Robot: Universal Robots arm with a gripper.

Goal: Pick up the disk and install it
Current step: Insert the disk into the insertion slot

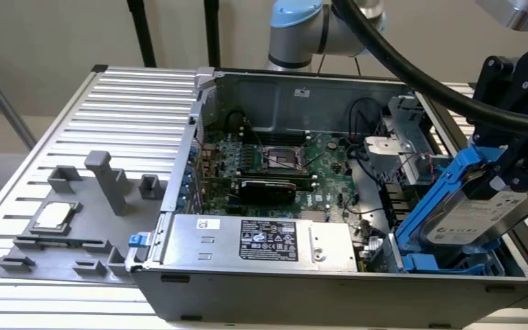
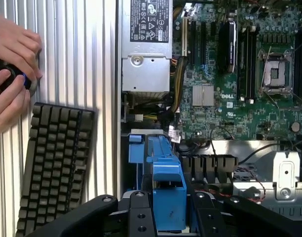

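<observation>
Blue rails frame the disk (image 1: 470, 213), which the hand (image 1: 513, 175) clamps and holds tilted. Its lower end sits at the blue drive bay (image 1: 447, 262) of the open computer case (image 1: 245, 292), on the exterior view's right. A person's hands (image 2: 13, 59) lie near a keyboard (image 2: 55, 168) on the ribbed counter (image 2: 99, 59).
</observation>
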